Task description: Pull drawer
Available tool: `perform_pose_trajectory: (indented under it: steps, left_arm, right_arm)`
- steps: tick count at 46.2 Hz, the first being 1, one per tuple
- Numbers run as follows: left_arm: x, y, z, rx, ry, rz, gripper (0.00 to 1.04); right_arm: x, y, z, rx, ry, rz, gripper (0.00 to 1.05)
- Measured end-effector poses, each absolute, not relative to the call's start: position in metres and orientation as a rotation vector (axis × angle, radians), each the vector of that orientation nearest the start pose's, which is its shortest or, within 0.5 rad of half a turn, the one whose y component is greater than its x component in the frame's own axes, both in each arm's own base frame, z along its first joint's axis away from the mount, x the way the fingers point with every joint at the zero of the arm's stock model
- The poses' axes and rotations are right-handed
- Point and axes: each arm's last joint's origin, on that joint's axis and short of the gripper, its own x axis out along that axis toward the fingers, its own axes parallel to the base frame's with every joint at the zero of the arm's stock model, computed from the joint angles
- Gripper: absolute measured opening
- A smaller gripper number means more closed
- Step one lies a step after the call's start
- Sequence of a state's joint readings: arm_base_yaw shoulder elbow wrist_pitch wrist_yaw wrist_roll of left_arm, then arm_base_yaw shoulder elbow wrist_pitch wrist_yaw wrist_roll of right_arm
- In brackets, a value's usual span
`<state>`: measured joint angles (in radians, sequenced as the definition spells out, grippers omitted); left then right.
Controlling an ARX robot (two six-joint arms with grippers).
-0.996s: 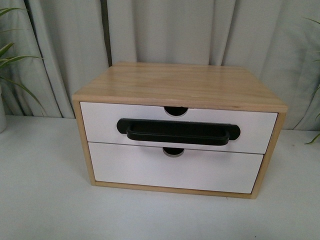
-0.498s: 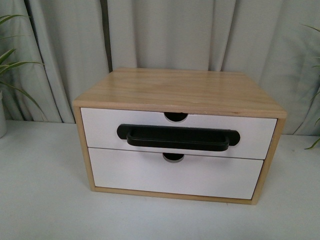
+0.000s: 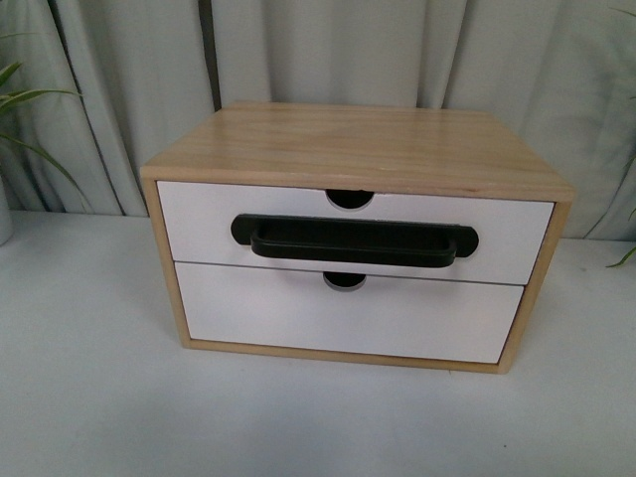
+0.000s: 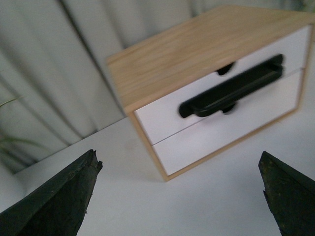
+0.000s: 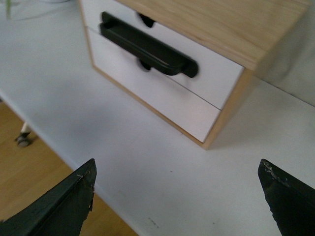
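A small wooden cabinet stands on the white table, facing me. Its upper drawer has a white front, a long black bar handle and a half-round notch in its top edge; it is flush with the cabinet. Neither arm shows in the front view. My left gripper is open, well short of the cabinet's left corner, with the handle ahead. My right gripper is open over the table near the cabinet's right corner, the handle beyond it. Nothing lies between either pair of fingers.
Below the handled drawer sits a plain white drawer without a handle. Grey curtains hang behind. Plant leaves show at the left edge. In the right wrist view the table edge drops to a wooden floor with a caster.
The front view has shifted: the cabinet sank a little in the picture half a second ago and now sits higher. The drawer stays shut.
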<state>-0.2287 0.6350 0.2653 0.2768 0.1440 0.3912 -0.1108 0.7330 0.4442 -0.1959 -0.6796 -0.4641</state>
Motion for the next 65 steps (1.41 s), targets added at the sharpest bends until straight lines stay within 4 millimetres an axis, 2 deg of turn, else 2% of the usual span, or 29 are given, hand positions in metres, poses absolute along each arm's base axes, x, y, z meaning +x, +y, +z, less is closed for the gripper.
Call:
perform_pose_trajectory:
  steps: [7, 15, 19, 22, 32, 47, 65]
  left_arm:
    - [0.182, -0.054, 0.228, 0.536, 0.112, -0.707, 0.99]
    - [0.21, -0.065, 0.229, 0.663, 0.238, -0.883, 0.99]
    - [0.229, -0.074, 0.228, 0.752, 0.287, -0.972, 0.99]
    - [0.239, -0.079, 0.228, 0.798, 0.294, -1.012, 0.99]
    - [0.269, -0.097, 0.223, 0.872, 0.288, -1.095, 0.99]
    - [0.309, -0.119, 0.219, 0.871, 0.261, -1.154, 0.99]
    - [0.334, -0.128, 0.199, 0.879, 0.312, -1.187, 0.99]
  right_arm:
    - [0.188, 0.003, 0.245, -0.409, 0.349, 0.778, 0.96]
    - [0.214, 0.005, 0.252, -0.507, 0.356, 0.848, 0.96]
    - [0.233, 0.013, 0.253, -0.568, 0.364, 0.918, 0.96]
    - [0.239, 0.017, 0.252, -0.59, 0.364, 0.944, 0.96]
    - [0.258, 0.033, 0.246, -0.652, 0.349, 1.027, 0.96]
    - [0.289, 0.053, 0.23, -0.71, 0.306, 1.085, 0.96]
    - [0.311, 0.056, 0.214, -0.676, 0.313, 1.117, 0.96]
